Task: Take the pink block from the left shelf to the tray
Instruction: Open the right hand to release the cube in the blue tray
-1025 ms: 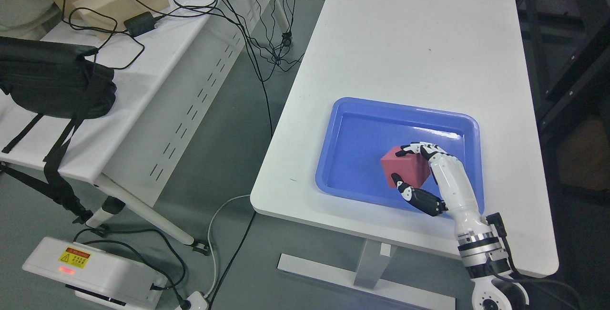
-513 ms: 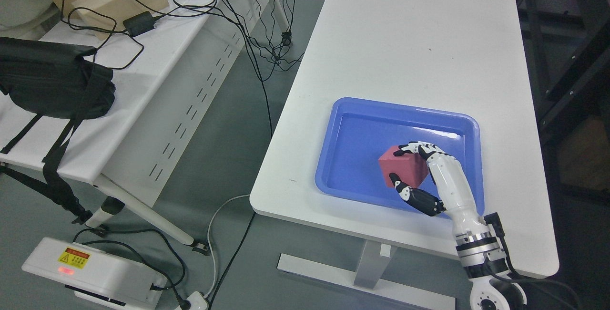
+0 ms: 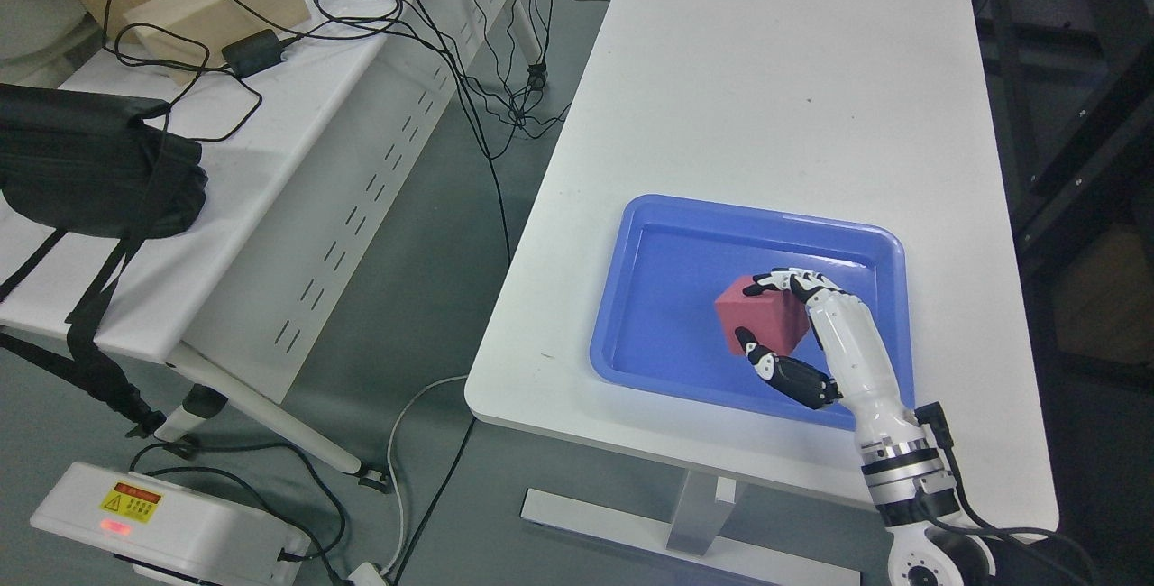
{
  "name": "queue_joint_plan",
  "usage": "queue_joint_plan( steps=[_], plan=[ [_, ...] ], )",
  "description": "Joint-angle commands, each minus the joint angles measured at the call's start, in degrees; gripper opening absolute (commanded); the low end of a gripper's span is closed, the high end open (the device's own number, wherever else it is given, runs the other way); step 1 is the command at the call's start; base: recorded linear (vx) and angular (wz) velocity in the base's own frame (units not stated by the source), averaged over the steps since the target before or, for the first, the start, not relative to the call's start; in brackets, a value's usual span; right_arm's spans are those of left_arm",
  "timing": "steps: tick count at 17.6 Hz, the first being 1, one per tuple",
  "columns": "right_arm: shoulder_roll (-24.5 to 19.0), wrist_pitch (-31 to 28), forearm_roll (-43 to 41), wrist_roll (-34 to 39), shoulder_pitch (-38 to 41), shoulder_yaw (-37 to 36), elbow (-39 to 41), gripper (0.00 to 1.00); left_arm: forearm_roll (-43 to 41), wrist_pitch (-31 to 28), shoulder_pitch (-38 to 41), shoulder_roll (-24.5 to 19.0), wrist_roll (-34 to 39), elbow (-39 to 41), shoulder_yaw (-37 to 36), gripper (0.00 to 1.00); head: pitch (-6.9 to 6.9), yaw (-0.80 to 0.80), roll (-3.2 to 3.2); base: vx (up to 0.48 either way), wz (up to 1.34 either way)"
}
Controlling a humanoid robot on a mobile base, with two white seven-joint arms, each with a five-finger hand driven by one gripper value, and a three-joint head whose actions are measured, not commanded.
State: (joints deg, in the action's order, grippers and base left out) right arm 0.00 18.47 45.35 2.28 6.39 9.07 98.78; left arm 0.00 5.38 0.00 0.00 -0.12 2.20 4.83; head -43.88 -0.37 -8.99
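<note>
Your right hand (image 3: 798, 325) reaches in from the lower right, its fingers (image 3: 777, 281) curled over the top of the pink block (image 3: 757, 314) and the thumb pressed to its near face. Block sits inside the blue tray (image 3: 667, 225) on the white table (image 3: 775, 72), right of tray centre.

We see the tray (image 3: 649, 243) on the desk (image 3: 775, 72) near its front edge. The block (image 3: 762, 311) sits inside the tray, right of middle, with our right hand (image 3: 793, 334) around it from the right.
</note>
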Motion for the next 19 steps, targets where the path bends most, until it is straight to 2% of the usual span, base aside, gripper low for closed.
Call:
queue_joint_plan(
  steps=[1,2,4,6,11,19],
  plan=[
    [1.0,-0.01,0.0,0.0,0.03,0.07,0.01,0.03,-0.09,-0.02,-0.62,-1.0,0.03,0.0,0.0,1.0,0.0,0.0,0.0,0.061,-0.01],
    [1.0,-0.01,0.0,0.09,0.03,0.07,-0.08,0.05,-0.09,-0.02,-0.62,-1.0,0.03,0.0,0.0,1.0,0.0,0.0,0.0,0.076,-0.02],
    [1.0,-0.1,0.0,0.44,0.12,-0.01,-0.08,0.2,-0.09,-0.02,-0.62,-1.0,0.03,0.0,0.0,1.0,0.0,0.0,0.0,0.073,-0.02],
    [1.0,-0.19,0.0,0.44,0.29,-0.01,-0.08,0.41,-0.09,-0.02,-0.62,-1.0,0.03,0.0,0.0,1.0,0.0,0.0,0.0,0.067,-0.01],
    [1.0,-0.45,-0.79,0.44,0.38,-0.36,-0.08,0.7,-0.09,-0.02,-0.7,-1.0,0.03,0.0,0.0,1.0,0.0,0.0,0.0,0.049,0.0],
    [1.0,-0.63,-5.7,0.71,0.56,-1.77,-0.08,0.95,-0.09,-0.02,-0.7,-1.0,0.03,0.0,0.0,1.0,0.0,0.0,0.0,0.027,0.0]
  ],
)
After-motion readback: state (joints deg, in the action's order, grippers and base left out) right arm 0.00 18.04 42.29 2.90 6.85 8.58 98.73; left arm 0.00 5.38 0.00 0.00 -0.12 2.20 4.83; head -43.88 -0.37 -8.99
